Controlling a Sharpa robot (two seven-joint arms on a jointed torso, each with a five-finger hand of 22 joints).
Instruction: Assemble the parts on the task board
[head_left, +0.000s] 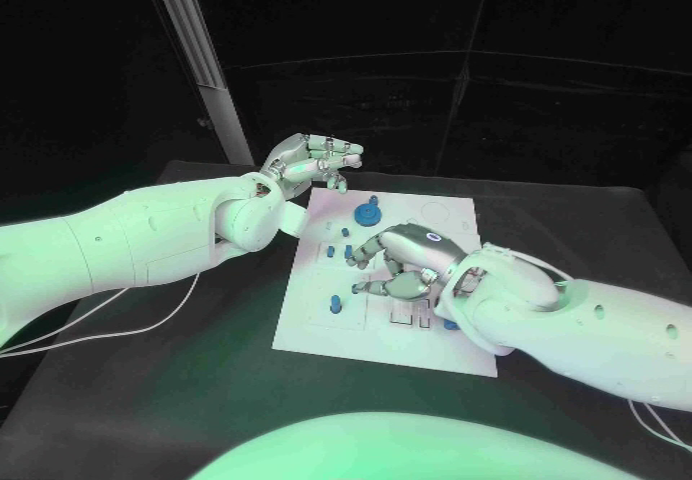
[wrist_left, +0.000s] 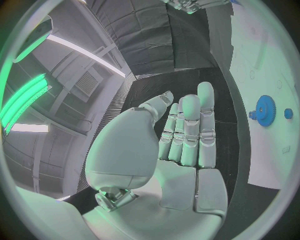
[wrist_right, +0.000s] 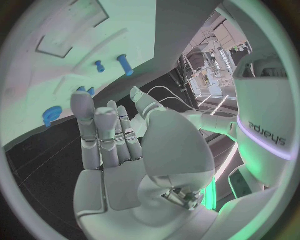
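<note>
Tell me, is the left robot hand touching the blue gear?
Apart. The left wrist view shows dark table and white board between the left robot hand and the blue gear.

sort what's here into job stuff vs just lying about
Job: white flat task board; small blue parts on it, such as the blue toothed gear and blue peg; left hand; right hand.
Lying about: white cable on the black table.
</note>
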